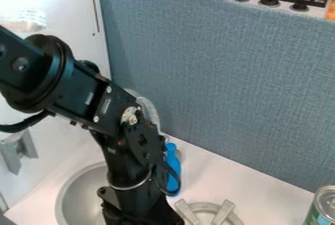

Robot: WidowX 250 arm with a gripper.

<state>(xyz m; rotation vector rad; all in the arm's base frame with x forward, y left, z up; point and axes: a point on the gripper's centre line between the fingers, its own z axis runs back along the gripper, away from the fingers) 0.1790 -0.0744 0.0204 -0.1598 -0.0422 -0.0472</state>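
One can [323, 208], one basin [80, 197], one blue object [173, 165], three knobs [269, 1].

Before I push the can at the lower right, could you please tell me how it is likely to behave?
The can stands upright, so a high push might tip it. Its metal rim suggests a stiff body that should hardly give. Being round, it would probably roll if knocked over.

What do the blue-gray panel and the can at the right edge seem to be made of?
The panel looks like matte fabric, going by its woven-looking texture, though a textured board is possible. The can looks like shiny metal, judging by its bright, ringed top; its colored side is probably a label.
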